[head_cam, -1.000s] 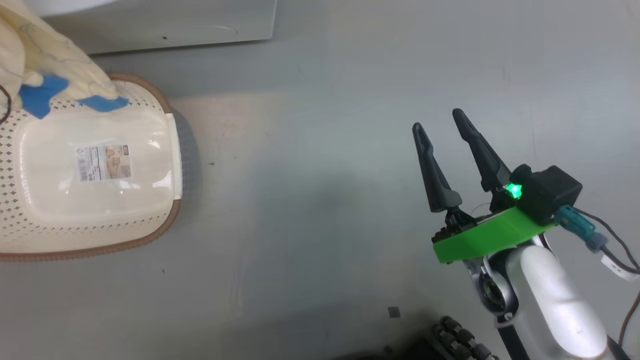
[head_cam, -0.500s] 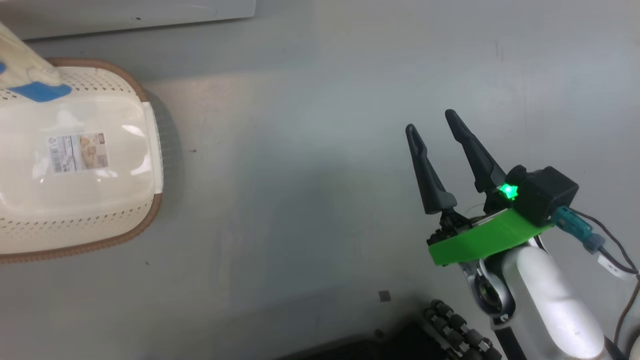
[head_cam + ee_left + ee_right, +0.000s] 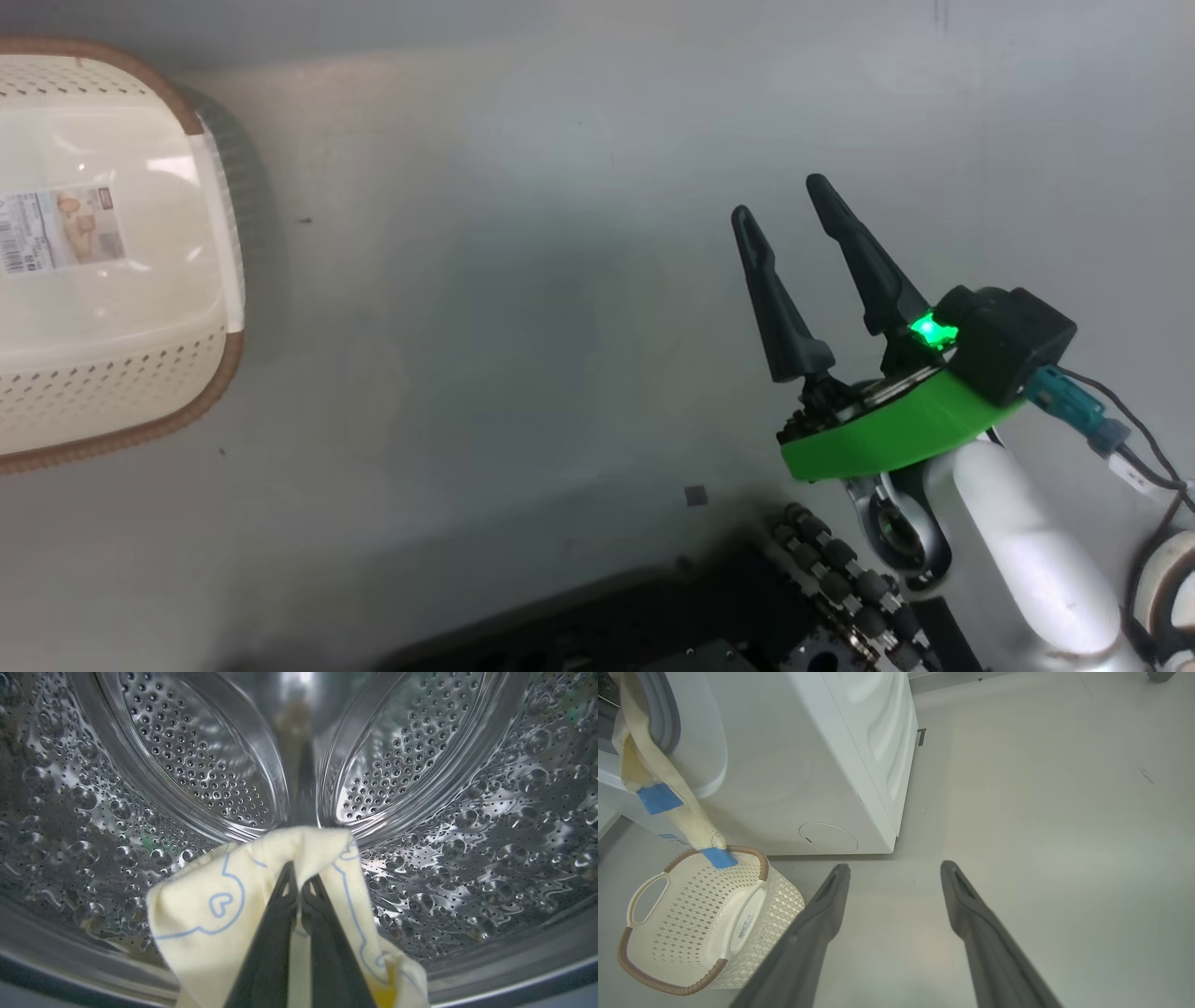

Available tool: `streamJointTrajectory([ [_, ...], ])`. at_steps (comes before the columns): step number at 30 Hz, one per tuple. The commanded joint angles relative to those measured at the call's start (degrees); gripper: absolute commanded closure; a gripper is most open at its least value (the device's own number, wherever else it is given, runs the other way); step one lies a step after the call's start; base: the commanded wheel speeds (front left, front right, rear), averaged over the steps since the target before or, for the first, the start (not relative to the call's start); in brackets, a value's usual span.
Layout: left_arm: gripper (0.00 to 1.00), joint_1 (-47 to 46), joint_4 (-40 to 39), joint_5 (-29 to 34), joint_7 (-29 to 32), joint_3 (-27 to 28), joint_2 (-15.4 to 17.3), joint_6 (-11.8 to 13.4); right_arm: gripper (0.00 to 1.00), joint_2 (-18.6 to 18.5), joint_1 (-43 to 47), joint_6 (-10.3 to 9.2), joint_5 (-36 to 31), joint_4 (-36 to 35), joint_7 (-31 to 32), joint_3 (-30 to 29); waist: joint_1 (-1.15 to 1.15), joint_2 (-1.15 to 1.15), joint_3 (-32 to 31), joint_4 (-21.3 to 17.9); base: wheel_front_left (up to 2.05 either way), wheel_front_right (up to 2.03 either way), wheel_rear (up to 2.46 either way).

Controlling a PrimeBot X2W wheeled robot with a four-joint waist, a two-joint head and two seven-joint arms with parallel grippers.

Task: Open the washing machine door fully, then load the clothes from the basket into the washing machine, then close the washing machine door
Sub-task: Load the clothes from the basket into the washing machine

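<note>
My left gripper (image 3: 299,884) is inside the washing machine's perforated steel drum (image 3: 187,742), shut on the clothes (image 3: 210,933), a cream fabric with blue line drawings draped over its fingers. In the right wrist view the clothes (image 3: 668,807) hang from the grey-gasketed opening of the white washing machine (image 3: 794,765) down to the far rim of the basket (image 3: 691,891). The cream basket (image 3: 112,392) stands on the floor at the head view's left. My right gripper (image 3: 780,199) is open over bare floor, far right of the basket, its fingers (image 3: 822,914) holding nothing. The washing machine door is out of view.
Grey floor spreads between the basket and my right arm. My dark base (image 3: 653,625) shows at the bottom of the head view. The washer's side panel and a round cover (image 3: 828,836) low on its front face my right gripper.
The head camera has turned, so the basket has slid left and up in the picture, and the washer's base and the cloth have left it. The right gripper stays open.
</note>
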Motion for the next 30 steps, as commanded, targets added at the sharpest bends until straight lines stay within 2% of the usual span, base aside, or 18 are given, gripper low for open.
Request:
streamJointTrajectory([
  [1,1.00,-4.8,-1.5,0.9,0.6,0.5,3.7,0.0,0.00,-0.1,0.9,0.02,0.7,-1.7,-0.4,1.8,-0.01,0.00,1.9,-1.1,0.00,0.00,0.00],
  [9,1.00,-15.9,-0.9,2.8,-1.2,-2.2,4.3,0.0,0.00,-0.1,0.1,0.02,2.3,-2.5,-0.4,3.6,-0.01,0.00,3.9,-3.0,0.00,0.00,0.00],
  [14,1.00,-23.1,1.9,3.9,-3.5,-3.2,3.2,0.0,0.00,-0.1,0.0,0.02,3.1,-2.8,-0.4,4.1,-0.01,0.00,4.7,-3.9,0.00,0.00,0.00],
  [21,1.00,-25.4,6.4,3.5,-2.0,-7.2,1.9,0.0,0.00,-0.1,-0.4,0.02,4.2,-3.2,-0.4,5.3,-0.01,0.00,5.6,-4.7,0.00,0.00,0.00],
  [30,1.00,-22.9,9.4,0.6,3.2,-12.8,1.7,0.0,0.00,-0.1,-0.8,0.02,4.4,-3.1,-0.4,5.0,-0.01,0.00,6.2,-4.9,0.00,0.00,0.00],
])
